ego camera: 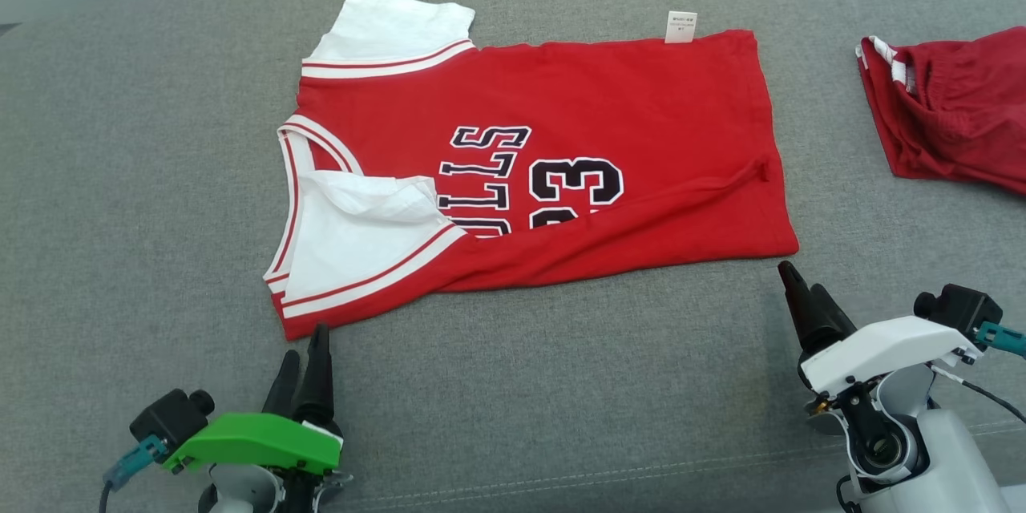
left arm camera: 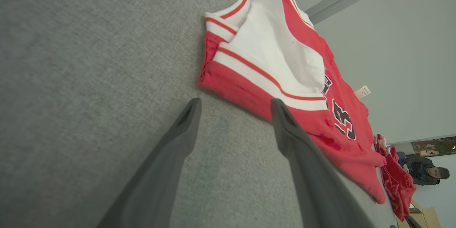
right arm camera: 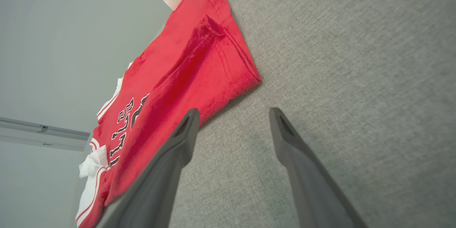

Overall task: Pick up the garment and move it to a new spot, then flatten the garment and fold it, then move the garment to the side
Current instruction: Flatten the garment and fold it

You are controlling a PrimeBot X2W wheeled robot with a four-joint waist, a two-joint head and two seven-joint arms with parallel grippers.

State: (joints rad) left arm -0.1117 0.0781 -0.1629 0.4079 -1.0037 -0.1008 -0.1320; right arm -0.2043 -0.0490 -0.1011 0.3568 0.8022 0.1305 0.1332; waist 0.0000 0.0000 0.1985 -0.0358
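The left claw [ego camera: 305, 343] and right claw [ego camera: 789, 276] sit near one red jersey [ego camera: 609, 96] on the grey counter [ego camera: 120, 176] in the head view, a second red garment [ego camera: 954, 120] apart rightward. Each wrist view shows its claw spread, empty.

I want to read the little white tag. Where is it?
In the head view the tag sticks out from the far edge of the red shirt, near its right corner, on the gray cushion.
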